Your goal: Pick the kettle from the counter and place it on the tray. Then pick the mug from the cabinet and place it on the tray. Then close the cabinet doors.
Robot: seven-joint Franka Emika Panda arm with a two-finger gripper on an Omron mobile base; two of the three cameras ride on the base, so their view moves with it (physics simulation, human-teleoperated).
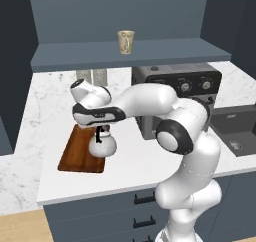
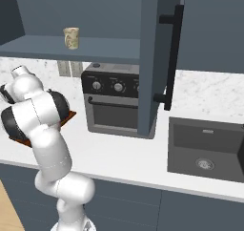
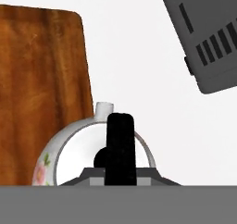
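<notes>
kettle [image 1: 102, 145]: in gripper [image 1: 101, 132], jaws pinched on black handle, at tray [image 1: 75, 153] edge, not set down
mug [image 1: 126, 41]: on cabinet [image 1: 125, 53] shelf, untouched
doors [image 2: 151, 58]: open, last step

The setting is a rendered domestic kitchen: plain white counter [image 1: 35, 106] over dark drawers [image 1: 100, 211], wall cabinet [image 1: 125, 53] with shelf, countertop oven [image 2: 114, 103], and inset dark sink [image 2: 205, 149].
</notes>
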